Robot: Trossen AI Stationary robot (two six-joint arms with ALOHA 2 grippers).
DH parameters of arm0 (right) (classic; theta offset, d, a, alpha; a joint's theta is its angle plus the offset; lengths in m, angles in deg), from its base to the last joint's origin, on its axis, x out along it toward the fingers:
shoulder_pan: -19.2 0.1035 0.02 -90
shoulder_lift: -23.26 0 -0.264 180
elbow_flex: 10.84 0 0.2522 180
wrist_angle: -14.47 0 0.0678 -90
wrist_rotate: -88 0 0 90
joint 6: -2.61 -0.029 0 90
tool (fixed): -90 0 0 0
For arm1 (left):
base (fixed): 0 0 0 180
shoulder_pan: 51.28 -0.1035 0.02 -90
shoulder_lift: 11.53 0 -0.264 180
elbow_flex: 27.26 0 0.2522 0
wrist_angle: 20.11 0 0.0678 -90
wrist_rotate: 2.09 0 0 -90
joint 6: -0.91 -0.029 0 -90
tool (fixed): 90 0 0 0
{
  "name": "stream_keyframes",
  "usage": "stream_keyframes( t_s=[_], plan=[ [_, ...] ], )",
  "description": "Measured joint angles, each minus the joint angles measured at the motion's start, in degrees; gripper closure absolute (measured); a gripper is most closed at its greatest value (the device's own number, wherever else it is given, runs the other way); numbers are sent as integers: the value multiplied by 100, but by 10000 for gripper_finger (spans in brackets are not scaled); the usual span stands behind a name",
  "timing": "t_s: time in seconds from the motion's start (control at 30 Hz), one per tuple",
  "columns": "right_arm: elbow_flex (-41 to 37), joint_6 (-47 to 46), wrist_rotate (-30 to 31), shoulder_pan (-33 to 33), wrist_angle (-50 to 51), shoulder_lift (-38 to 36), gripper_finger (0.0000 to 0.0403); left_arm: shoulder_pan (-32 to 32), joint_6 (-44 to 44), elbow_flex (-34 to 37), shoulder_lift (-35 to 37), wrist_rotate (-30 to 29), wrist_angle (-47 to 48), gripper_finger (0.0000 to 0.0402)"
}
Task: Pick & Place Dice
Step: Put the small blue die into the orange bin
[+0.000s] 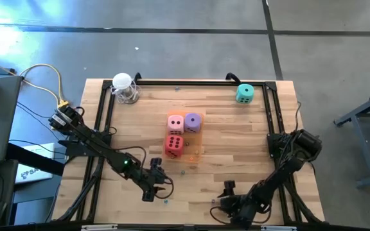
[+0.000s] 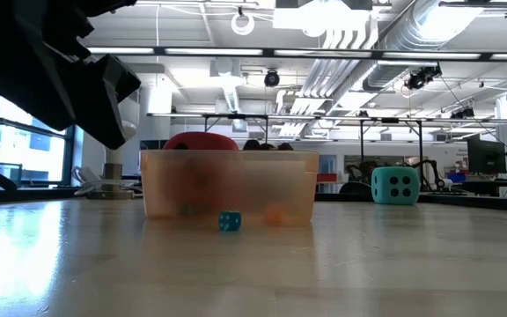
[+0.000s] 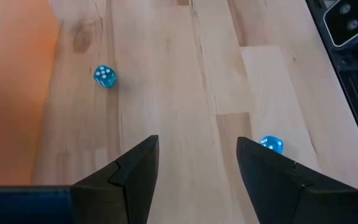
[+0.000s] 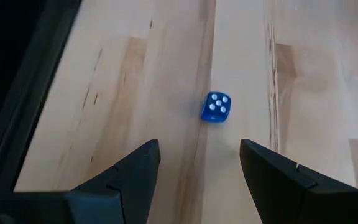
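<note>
In the orange bin (image 1: pixel 196 152) at mid-table rest the pink die (image 1: pixel 175 123), the purple die (image 1: pixel 193 122) and the red die (image 1: pixel 175 145). The teal die (image 1: pixel 245 94) (image 2: pixel 394 185) sits alone on the wood near the far right corner. My left gripper (image 1: pixel 154 186) (image 3: pixel 197 146) hovers open over bare wood near the bin's near left corner. My right gripper (image 1: pixel 225 192) (image 4: pixel 199 149) is open and low near the table's near edge. In the low view the bin (image 2: pixel 227 187) blurs the dice behind it; only the red die's top (image 2: pixel 199 139) shows.
Tiny translucent blue dice lie on the wood: two ahead of my left fingers (image 3: pixel 105 76) (image 3: pixel 271 144), one of them before the bin, and one ahead of my right fingers (image 4: pixel 216 107). A white round object (image 1: pixel 124 85) stands at the far left corner. A black frame (image 1: pixel 101 109) rims the table.
</note>
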Motion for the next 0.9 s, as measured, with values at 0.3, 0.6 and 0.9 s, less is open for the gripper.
stream_keyframes(
  t_s=[0.3,0.6,0.9],
  plan=[
    [-1336,515,241,4,-2952,19,184,0,-4,0,0,-129,-17,192],
    [-1411,971,-61,-174,-3199,22,184,0,-131,0,0,-157,-50,192],
    [-1413,1636,-652,-454,-3348,21,184,0,-142,0,0,-162,-48,192]
  ],
)
